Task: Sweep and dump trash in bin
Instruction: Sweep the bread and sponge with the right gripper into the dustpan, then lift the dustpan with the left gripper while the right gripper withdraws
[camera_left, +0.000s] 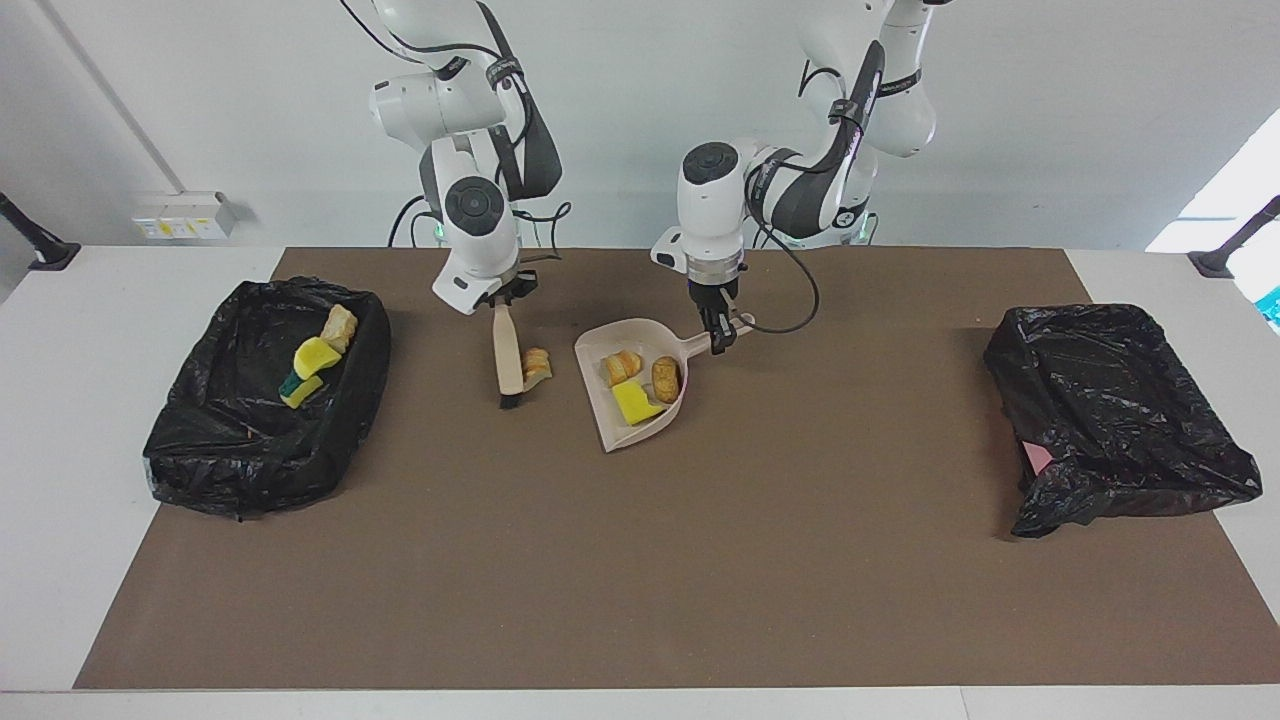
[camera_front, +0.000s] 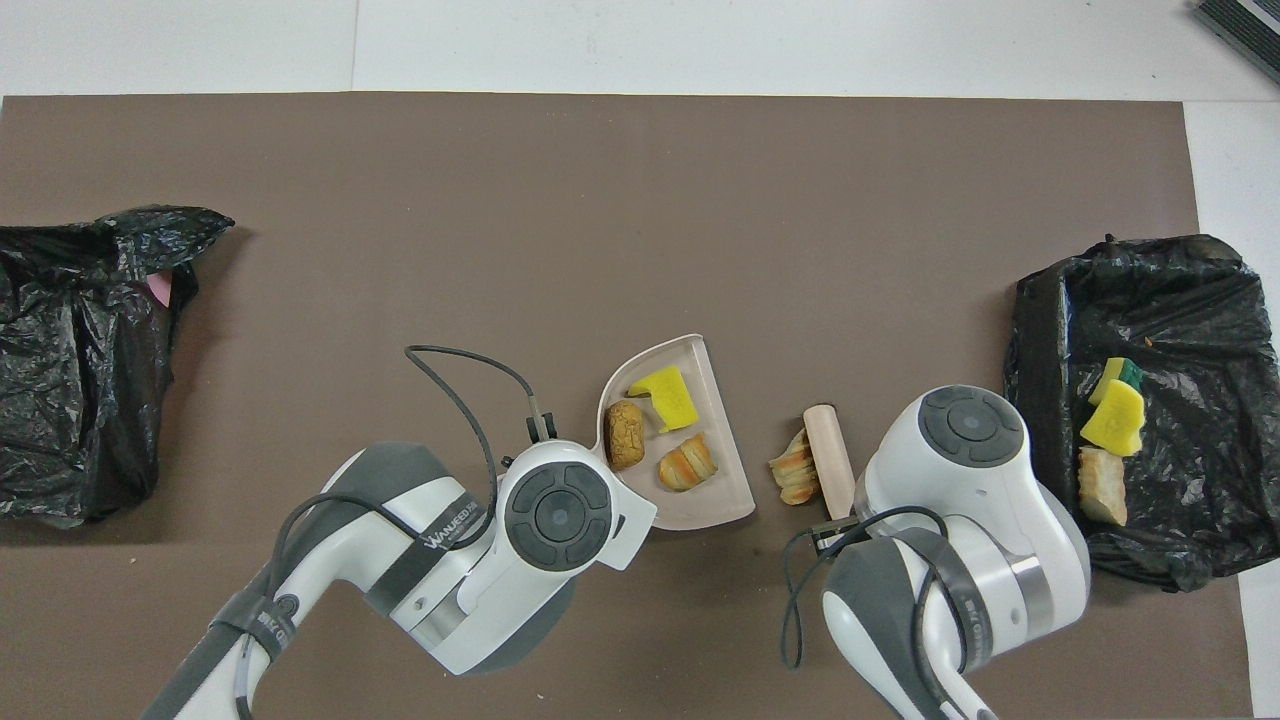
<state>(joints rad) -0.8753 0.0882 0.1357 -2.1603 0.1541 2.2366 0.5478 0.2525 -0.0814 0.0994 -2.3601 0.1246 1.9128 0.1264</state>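
The right gripper (camera_left: 503, 297) is clamped on the handle of the brush (camera_left: 508, 358), whose bristles rest on the mat at the 9 o'clock side of a loose croissant piece (camera_left: 537, 366) in the facing view, touching it. The left gripper (camera_left: 717, 332), fingers closed, grips the handle of the dustpan (camera_left: 622, 432), which sits at 3 o'clock of that piece and carries two bread lumps (camera_left: 664, 379) and a yellow sponge scrap (camera_left: 634, 402). More trash (camera_left: 317, 357), two sponge scraps and a bread lump, lies in the black-lined bin (camera_left: 260, 470) toward the right arm's end; a second black-lined bin (camera_left: 1120, 420) sits toward the left arm's end.
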